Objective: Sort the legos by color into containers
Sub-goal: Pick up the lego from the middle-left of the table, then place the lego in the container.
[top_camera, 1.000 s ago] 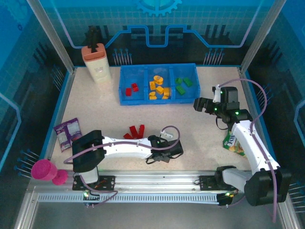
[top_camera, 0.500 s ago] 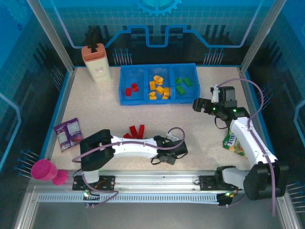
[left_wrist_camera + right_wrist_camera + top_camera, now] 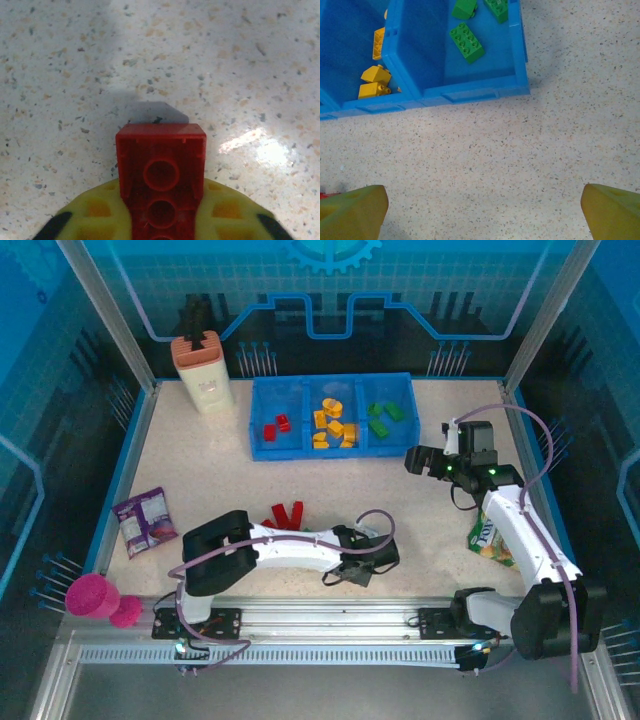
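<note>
Speckled beige counter (image 3: 200,465) carries a low blue tray (image 3: 330,452) at its far side. The tray has three compartments side by side: red bricks (image 3: 275,426) in the left one, orange and yellow bricks (image 3: 333,425) in the middle, green bricks (image 3: 385,416) in the right.

My left arm (image 3: 290,548) lies low along the near edge, reaching toward the middle. Its jaws pinch a red brick (image 3: 161,165) between yellow fingers (image 3: 95,217), hollow underside facing the wrist camera, the brick's shadow falling on the counter (image 3: 150,50) just beyond its tip.

My right arm (image 3: 520,530) rises over the right side. Its jaws are spread wide, yellow fingers (image 3: 352,210) at either bottom corner of the wrist view, over bare counter (image 3: 495,150) just in front of the tray (image 3: 470,92). A green brick (image 3: 466,43) lies in the end compartment there, and yellow bricks (image 3: 372,82) lie in the one beside it.

A beige bottle (image 3: 205,380) with an orange cap stands just beside the tray's left end. A yellow-green snack bag (image 3: 490,538) lies near the right edge, partly under my right arm. A purple snack packet (image 3: 143,518) lies near the left edge, and a pink cup (image 3: 95,597) sits at the near left corner.

A few loose red bricks (image 3: 285,515) sit on the counter just behind my left arm, well apart from the tray.
</note>
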`<state>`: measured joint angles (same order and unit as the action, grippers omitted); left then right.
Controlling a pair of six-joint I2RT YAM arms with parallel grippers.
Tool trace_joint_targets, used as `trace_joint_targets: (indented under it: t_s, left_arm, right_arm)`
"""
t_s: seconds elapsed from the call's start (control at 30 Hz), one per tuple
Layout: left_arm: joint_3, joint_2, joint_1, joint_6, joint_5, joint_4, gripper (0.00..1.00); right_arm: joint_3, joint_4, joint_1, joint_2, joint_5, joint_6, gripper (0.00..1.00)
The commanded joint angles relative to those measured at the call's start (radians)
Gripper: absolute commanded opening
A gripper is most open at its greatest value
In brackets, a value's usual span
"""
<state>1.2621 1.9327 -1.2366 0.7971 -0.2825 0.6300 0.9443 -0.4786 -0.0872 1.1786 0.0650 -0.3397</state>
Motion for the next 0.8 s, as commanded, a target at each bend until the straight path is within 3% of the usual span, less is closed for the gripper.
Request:
trace_joint_targets:
  t_s: [0.0, 0.13, 0.3, 0.4, 0.57, 0.77]
  left_arm:
    - [-0.008, 0.021, 0.02, 0.01, -0.023, 0.038, 0.08]
    - [-0.031, -0.1, 0.11, -0.039, -0.065, 0.037, 0.07]
    - [0.052, -0.317, 0.331, -0.246, -0.164, 0.076, 0.07]
    - [0.108, -0.366, 0.468, -0.399, -0.205, 0.005, 0.11]
    - [0.27, -0.272, 0.68, -0.52, -0.188, -0.114, 0.11]
    - [0.574, -0.019, 0.861, -0.519, -0.099, -0.079, 0.12]
  right_arm:
    - [0.014, 0.003, -0.017, 0.0, -0.02, 0.018, 1.0]
    - [0.013, 0.005, -0.018, 0.009, -0.005, 0.034, 1.0]
    - [0.013, 0.0, -0.032, 0.017, 0.015, 0.051, 1.0]
    - [0.0, 0.013, -0.038, 0.012, 0.036, 0.064, 1.0]
    - [-0.003, 0.04, -0.086, 0.02, 0.091, 0.096, 1.0]
    - [0.012, 0.041, -0.252, 0.065, -0.026, 0.153, 1.0]
